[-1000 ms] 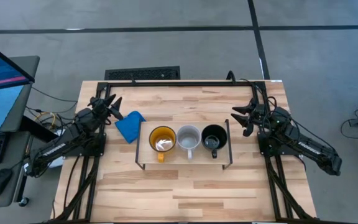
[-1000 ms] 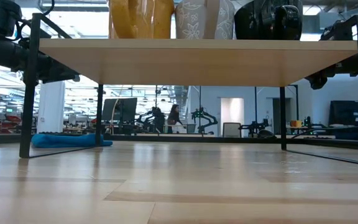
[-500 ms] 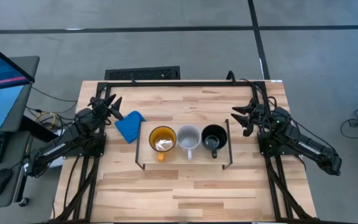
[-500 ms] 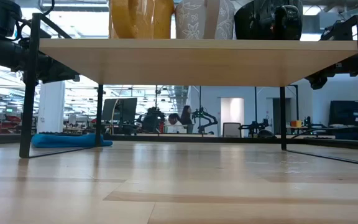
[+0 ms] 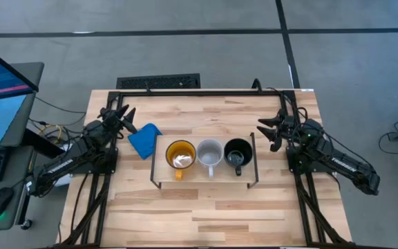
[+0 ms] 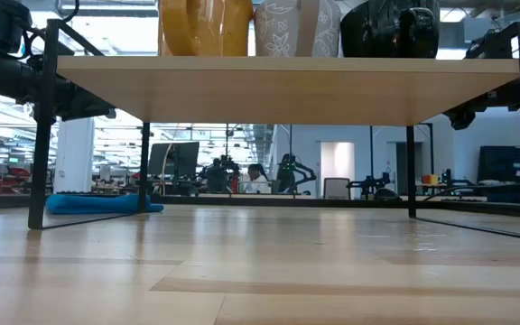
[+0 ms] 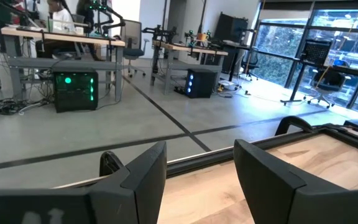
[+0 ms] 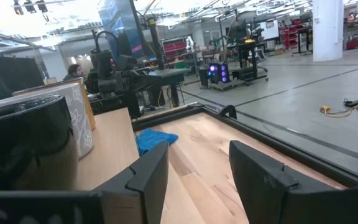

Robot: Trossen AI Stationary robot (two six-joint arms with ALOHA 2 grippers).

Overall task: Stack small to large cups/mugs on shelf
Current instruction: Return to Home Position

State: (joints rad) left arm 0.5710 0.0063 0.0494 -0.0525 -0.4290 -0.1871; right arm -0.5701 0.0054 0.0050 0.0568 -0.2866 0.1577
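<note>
High view: shelf [image 5: 206, 181] stood near the middle of the tabletop [image 5: 206, 214], long side running left to right. Three mugs sat on it in one row, each upright with its mouth up. Yellow mug [image 5: 180, 155] at the left, grey mug [image 5: 209, 153] in the middle, black mug [image 5: 238, 153] at the right. Neighbouring mugs were just beside each other; could not tell whether they touched. All three handles pointed to the near side. A pale patch showed inside the yellow mug; could not tell what it was.

Blue cloth [image 5: 144, 140] lay crumpled on the tabletop, just left of the shelf's far left corner.

Left end effector [image 5: 123, 116] was over the left edge of the tabletop, just left of the blue cloth and well apart from the mugs. Left wrist view: both fingers [image 7: 142, 174] stood apart, nothing between them.

Right end effector [image 5: 264, 131] was near the right edge of the tabletop, just right of the shelf's right end and apart from it. Right wrist view: fingers [image 8: 148, 171] apart, gap empty, with the black and grey mugs seen to one side.

Low view: mug bases rested flat on the shelf board, above its thin black legs. A person [image 6: 258, 176] sat at a desk far back in the room.
</note>
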